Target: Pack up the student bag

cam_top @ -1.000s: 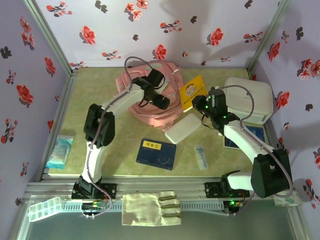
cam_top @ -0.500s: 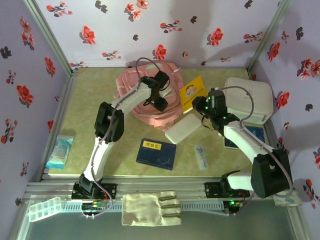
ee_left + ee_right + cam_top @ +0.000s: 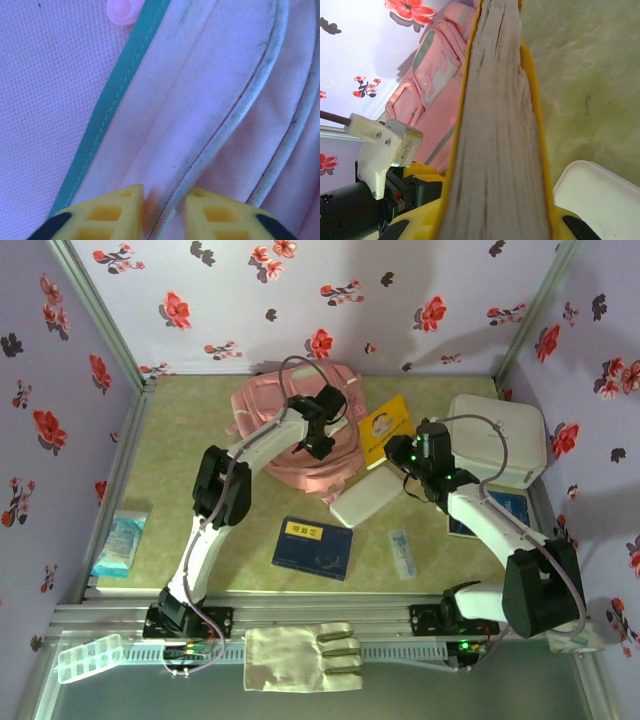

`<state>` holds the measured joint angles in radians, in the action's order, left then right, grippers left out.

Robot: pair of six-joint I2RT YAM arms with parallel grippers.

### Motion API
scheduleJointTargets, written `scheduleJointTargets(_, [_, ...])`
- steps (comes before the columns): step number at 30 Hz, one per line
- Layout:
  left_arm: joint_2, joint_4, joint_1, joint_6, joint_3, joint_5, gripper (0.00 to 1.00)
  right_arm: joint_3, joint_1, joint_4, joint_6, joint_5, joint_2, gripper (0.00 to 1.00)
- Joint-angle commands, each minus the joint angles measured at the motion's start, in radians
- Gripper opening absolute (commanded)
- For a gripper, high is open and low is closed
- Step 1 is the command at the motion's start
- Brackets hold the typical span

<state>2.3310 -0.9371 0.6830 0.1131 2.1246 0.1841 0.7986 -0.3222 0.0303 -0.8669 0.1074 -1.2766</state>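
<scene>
The student bag [image 3: 262, 415] lies limp at the far side of the tabletop [image 3: 150, 499]. My left end effector [image 3: 164, 212] pinches its piped seam [image 3: 220, 145], which I judge the firmest hold on such soft cloth. My right end effector [image 3: 408, 455] clasps the yellow book [image 3: 385, 425].

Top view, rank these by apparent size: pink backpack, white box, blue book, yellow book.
1. pink backpack
2. white box
3. blue book and yellow book: close, yellow partly covered, so unranked

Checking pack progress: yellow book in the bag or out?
Out. The yellow book sits beside the student bag, clamped in the right gripper.
</scene>
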Motion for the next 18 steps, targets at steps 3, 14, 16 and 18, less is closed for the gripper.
scheduleJointTargets(3, [-0.121,0.115,-0.003,-0.001,-0.048,0.072,0.11,-0.002,0.006,0.060,0.027,-0.069,0.082,0.16])
scheduleJointTargets(14, [-0.296,0.235,-0.001,-0.089,-0.137,0.072,0.00,-0.033,0.006,0.023,0.051,-0.132,0.144,0.17])
scheduleJointTargets(16, [-0.322,0.254,-0.001,-0.110,-0.144,0.073,0.00,-0.043,0.006,0.027,0.051,-0.136,0.158,0.17])
scheduleJointTargets(18, [-0.352,0.285,-0.002,-0.133,-0.157,0.073,0.00,-0.056,0.006,0.032,0.053,-0.148,0.176,0.18])
